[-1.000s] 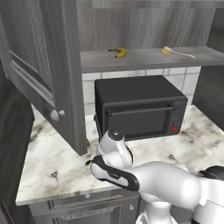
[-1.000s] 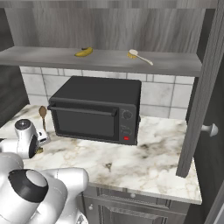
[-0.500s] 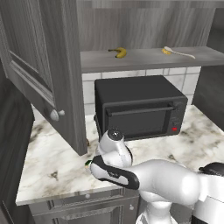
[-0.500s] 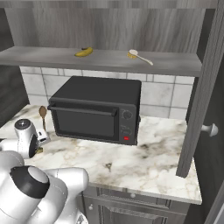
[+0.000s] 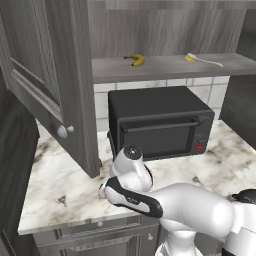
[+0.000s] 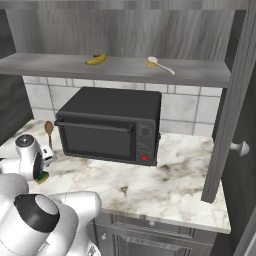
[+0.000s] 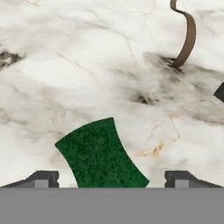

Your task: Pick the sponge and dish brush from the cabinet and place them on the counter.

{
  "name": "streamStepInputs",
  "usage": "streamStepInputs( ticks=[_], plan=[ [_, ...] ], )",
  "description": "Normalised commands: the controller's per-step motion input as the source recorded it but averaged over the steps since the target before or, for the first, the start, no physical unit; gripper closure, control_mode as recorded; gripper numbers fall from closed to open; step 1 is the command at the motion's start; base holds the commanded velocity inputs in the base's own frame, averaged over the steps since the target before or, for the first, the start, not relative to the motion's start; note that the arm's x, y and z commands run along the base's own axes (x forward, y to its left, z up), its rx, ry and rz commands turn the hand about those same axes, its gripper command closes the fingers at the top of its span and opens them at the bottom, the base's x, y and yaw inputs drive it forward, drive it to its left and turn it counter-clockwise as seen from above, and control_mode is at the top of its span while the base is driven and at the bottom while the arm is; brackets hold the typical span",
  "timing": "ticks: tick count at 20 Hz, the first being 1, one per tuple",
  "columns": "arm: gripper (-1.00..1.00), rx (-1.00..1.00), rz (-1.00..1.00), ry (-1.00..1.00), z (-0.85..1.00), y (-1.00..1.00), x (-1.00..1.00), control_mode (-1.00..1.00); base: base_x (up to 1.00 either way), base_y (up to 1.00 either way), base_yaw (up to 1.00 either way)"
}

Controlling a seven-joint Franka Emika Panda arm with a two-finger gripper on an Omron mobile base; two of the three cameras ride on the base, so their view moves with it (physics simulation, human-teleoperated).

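The sponge [image 7: 98,153] lies dark green side up on the white marble counter [image 7: 87,65], between the spread fingers of my open gripper [image 7: 111,179]. Neither fingertip touches it. From the right base view the sponge [image 6: 42,177] shows just under my wrist at the counter's [image 6: 175,185] left end. A sliver of the sponge [image 5: 101,189] peeks out beside the arm in the left base view. The dish brush [image 5: 202,60] lies on the cabinet shelf [image 5: 165,67] at the right, and the right base view shows this dish brush [image 6: 160,65] too.
A black microwave [image 5: 160,125] stands on the counter under the shelf. A banana [image 5: 136,60] lies on the shelf left of the brush. A brown spoon [image 6: 49,129] stands near the microwave's left side. The cabinet door [image 5: 50,75] hangs open at left; another door [image 6: 235,100] stands open at right.
The gripper has opened and let go of the sponge, which now rests on the counter. The arm has hardly moved.
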Motion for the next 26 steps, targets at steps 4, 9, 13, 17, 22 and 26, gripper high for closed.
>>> streamStepInputs(
  ticks=[4, 9, 13, 17, 22, 26],
  plan=[
    [-1.0, 0.01, 0.0, -0.06, 0.51, -0.03, -0.22, -1.0, 0.0, 0.0, 0.0],
    [-1.0, 0.05, 0.0, 0.0, 0.6, -0.09, -0.35, -1.0, 0.0, 0.0, 0.0],
    [-1.0, 0.05, -0.03, 0.0, 0.61, -0.2, -0.54, -1.0, 0.0, 0.0, 0.0],
    [-1.0, 0.01, -0.13, 0.0, 0.64, -0.13, -0.43, -1.0, 0.0, 0.0, 0.0],
    [-1.0, 0.0, -0.18, 0.02, 0.66, -0.16, -0.49, -1.0, 0.0, 0.0, 0.0],
    [-1.0, 0.0, -0.17, 0.05, 0.76, -0.21, -0.44, -1.0, 0.0, 0.0, 0.0]
  ],
)
